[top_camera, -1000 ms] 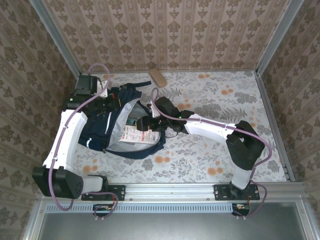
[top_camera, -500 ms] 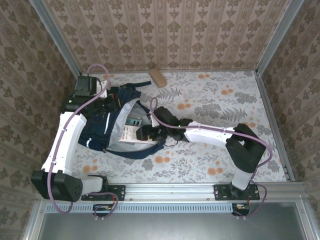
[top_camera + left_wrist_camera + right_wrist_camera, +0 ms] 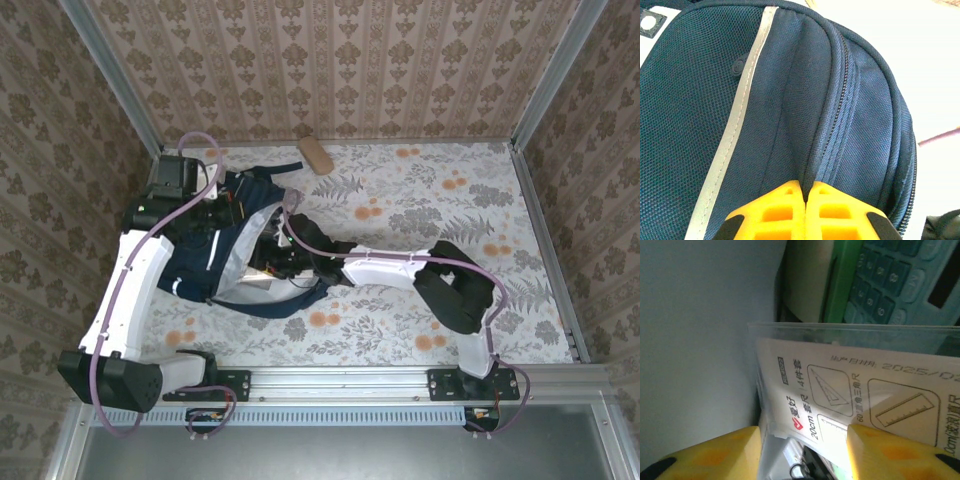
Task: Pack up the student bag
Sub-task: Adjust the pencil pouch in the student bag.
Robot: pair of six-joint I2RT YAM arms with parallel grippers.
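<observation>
Item 1, student bag (image 3: 195, 260): navy fabric backpack w/ thin white stripe (image 3: 742, 115), lying at left of the floral surface (image 3: 450, 210), main compartment gaping toward centre, pale grey lining (image 3: 700, 340) exposed. Item 2, left tool (image 3: 804, 192): yellow fingers together, clamped on a raised fold of bag fabric just beside the zip (image 3: 837, 110); prob. purpose is to lift the upper flap so the mouth is wide enough for loading. Item 3, right tool (image 3: 802, 435): reached inside the mouth, fingers apart; contact w/ contents can't be told. Item 4, ruler-set packet (image 3: 840, 395): clear sleeve w/ printed card, btwn and just beyond the right tool's fingers, one edge near the lining; reads as deposited rather than gripped. Item 5, calculator (image 3: 890, 290): grey-blue keys, green edge, deeper in the bag behind the packet, so counted as packed. Item 6, brown block (image 3: 316, 155): small, at far edge of surface by the wall, well apart from bag, not yet packed; likely next pick if part of the load. Risk: packet may slide out if the flap drops.
</observation>
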